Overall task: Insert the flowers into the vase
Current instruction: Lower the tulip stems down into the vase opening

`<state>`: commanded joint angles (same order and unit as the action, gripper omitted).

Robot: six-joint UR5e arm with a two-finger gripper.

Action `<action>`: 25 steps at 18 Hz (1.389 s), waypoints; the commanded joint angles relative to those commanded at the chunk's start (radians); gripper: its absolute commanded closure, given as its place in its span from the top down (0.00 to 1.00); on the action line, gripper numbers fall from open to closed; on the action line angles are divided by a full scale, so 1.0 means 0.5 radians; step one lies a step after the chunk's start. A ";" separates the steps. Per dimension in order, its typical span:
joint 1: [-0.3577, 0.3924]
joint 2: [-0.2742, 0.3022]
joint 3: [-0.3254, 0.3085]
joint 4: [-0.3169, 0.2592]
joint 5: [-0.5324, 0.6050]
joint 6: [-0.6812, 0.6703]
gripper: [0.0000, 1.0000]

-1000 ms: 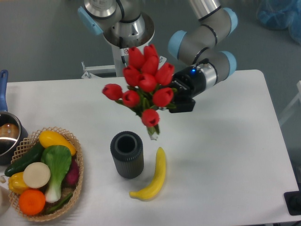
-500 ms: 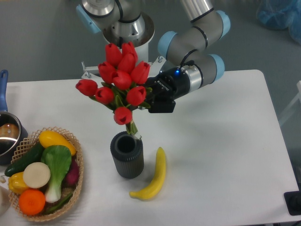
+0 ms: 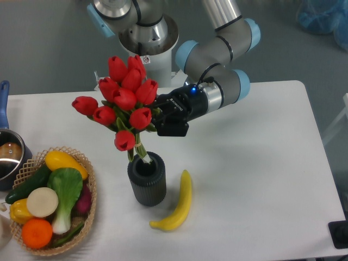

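The flowers [image 3: 123, 100] are a bunch of red tulip buds on green stems, held up above the table at the centre left. The gripper [image 3: 159, 120] comes in from the right and is shut on the stems just below the buds; its fingers are plainly visible at the right of the blooms. The dark ribbed vase [image 3: 147, 178] stands upright below. The pale stem ends [image 3: 144, 157] hang right at the vase's rim and seem to dip into its mouth.
A banana [image 3: 179, 202] lies just right of the vase. A woven basket [image 3: 89, 187] with vegetables and fruit stands at the front left. A pot [image 3: 11, 157] with a blue handle sits at the left edge. The arm's base [image 3: 144, 32] stands behind the table.
The gripper has carried the flowers left, from right of and above the vase to directly over it. The stem ends now reach the vase's mouth.
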<state>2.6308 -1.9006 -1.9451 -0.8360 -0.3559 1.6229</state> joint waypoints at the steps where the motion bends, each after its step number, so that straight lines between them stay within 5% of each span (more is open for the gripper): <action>1: -0.009 -0.018 0.000 0.000 0.000 0.000 0.34; 25: 0.027 -0.292 -0.092 0.006 0.022 0.328 0.34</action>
<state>2.6445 -2.0463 -1.9911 -0.8330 -0.3451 1.7871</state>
